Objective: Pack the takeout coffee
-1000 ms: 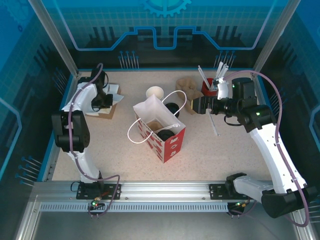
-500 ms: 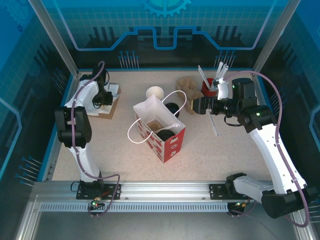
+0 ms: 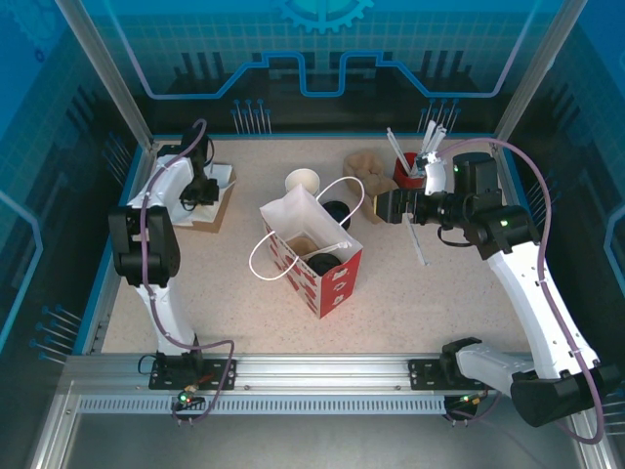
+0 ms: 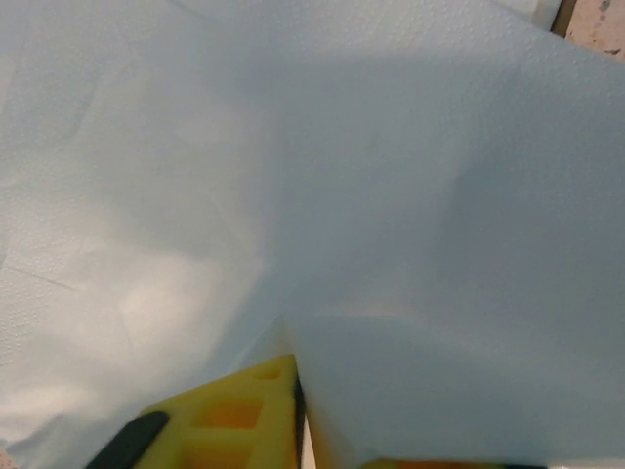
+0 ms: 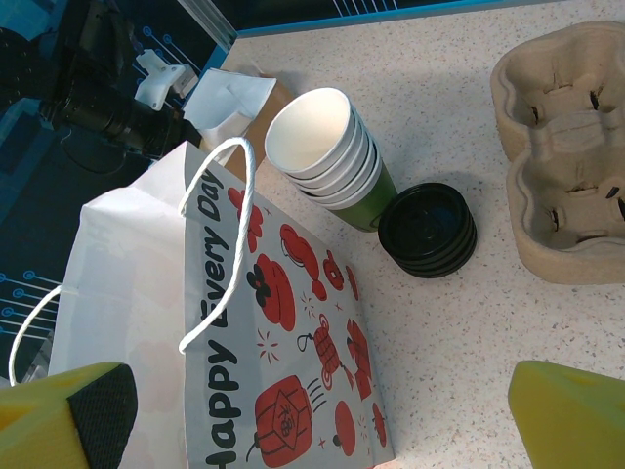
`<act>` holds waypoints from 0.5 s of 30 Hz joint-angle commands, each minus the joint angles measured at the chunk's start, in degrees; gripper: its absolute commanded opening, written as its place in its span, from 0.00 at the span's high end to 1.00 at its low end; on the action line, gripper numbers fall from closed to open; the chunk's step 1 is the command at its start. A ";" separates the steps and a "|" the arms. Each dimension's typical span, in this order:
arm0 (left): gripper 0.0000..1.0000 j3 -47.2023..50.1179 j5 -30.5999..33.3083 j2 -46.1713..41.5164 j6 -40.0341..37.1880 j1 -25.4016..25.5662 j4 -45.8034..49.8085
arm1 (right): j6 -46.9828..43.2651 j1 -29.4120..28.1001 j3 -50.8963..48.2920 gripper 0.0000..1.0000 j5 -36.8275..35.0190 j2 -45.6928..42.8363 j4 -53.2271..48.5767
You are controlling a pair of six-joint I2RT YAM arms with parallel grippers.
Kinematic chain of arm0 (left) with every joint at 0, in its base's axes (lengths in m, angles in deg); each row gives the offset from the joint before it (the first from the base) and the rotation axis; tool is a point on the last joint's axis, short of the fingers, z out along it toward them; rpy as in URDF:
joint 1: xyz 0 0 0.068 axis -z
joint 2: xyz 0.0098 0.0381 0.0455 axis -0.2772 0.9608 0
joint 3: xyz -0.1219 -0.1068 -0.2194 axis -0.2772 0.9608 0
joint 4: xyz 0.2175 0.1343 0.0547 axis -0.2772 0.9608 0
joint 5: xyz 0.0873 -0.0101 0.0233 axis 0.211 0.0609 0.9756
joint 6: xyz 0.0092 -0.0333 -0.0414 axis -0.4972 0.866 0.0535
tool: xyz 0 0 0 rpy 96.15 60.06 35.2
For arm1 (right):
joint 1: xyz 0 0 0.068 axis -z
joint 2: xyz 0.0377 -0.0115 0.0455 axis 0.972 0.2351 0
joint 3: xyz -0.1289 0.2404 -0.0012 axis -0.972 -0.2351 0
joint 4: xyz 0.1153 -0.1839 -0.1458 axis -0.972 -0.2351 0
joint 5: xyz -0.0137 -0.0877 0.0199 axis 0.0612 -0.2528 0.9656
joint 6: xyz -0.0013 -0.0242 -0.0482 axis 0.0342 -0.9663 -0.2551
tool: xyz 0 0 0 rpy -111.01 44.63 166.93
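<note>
- At the far-left corner of the bench, the left gripper (image 3: 202,191) is down on a pile of white napkins (image 4: 322,176). Its yellow fingers (image 4: 234,425) are against the paper, and whether they pinch a sheet cannot be told.
- Under the napkins lies a flat piece of brown cardboard (image 3: 209,218).
- Toward the far-right part of the bench, the right gripper (image 3: 387,207) hovers above the surface. Its fingers (image 5: 73,415) are spread wide with nothing between them, and it points left at the bag.
- Just left of that gripper lies a stack of black lids (image 5: 428,230), just beside a stack of lidless cups (image 5: 322,147).
- Near the far edge sit a pulp cup carrier (image 5: 562,147) and a red cup of straws (image 3: 408,172). One loose straw (image 3: 418,244) lies nearer the front.
- At the middle of the bench stands the open paper bag (image 3: 338,283). The takeout coffee (image 3: 322,262) is inside it with its black lid facing up, and the cup body is hidden.
</note>
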 commanded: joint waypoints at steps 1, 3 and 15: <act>0.89 -1.80 1.36 -1.71 -0.48 -0.16 1.46 | -0.76 1.04 0.49 0.00 0.27 0.28 0.33; 0.93 -1.71 1.42 -4.02 -0.49 -0.16 1.80 | -1.00 1.00 0.74 0.00 0.18 0.26 0.19; 0.97 -1.95 -6.06 -27.42 -2.17 -0.08 -0.31 | -6.77 1.13 2.20 0.00 3.08 -3.65 4.53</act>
